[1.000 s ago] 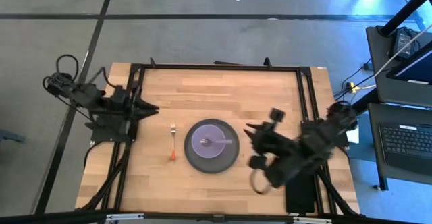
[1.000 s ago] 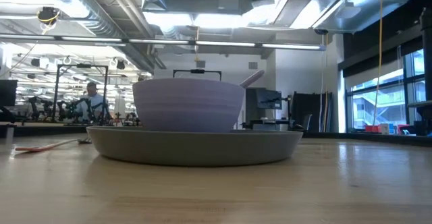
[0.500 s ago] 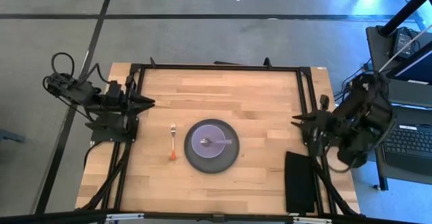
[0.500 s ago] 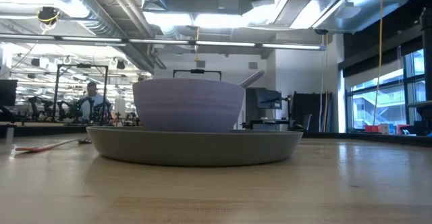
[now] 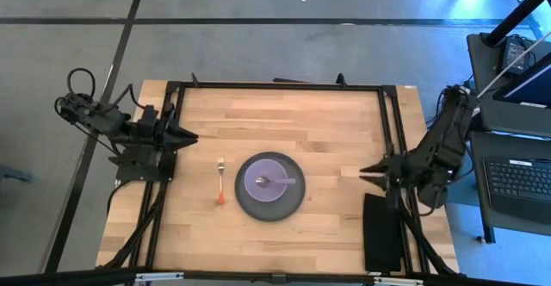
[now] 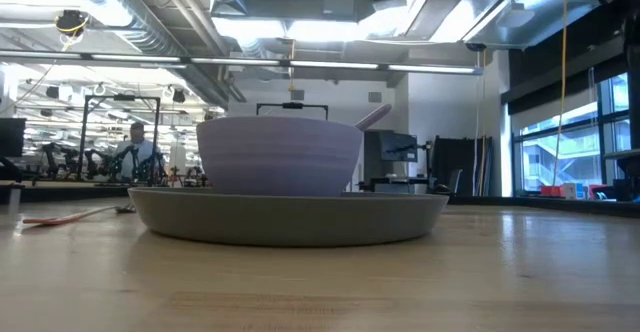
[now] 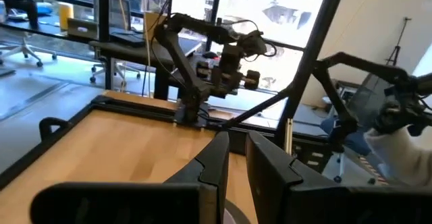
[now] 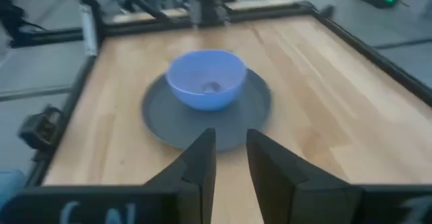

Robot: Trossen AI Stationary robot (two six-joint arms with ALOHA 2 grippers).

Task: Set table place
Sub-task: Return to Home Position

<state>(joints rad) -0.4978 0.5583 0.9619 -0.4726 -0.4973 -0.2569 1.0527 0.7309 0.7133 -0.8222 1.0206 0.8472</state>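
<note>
The right end effector (image 5: pixel 366 170), fingers together and empty like the left end effector (image 5: pixel 191 136) waiting at 9 o'clock, has pulled back to the 3 o'clock edge of the tabletop (image 5: pixel 327 122), so the place looks finished: bowl (image 5: pixel 263 176) with spoon (image 5: pixel 280 181) on the central plate (image 5: pixel 250 202), fork (image 5: pixel 220 183) at its 9 o'clock.

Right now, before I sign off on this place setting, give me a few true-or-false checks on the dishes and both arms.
1. The bowl sits on the plate. True.
2. The fork lies inside the bowl. False: it lies on the table beside the plate; the spoon is in the bowl.
3. The right gripper hovers over the plate. False: it is by the table's right edge, clear of the plate.
4. The left gripper is at the table's left edge, away from the fork. True.
</note>
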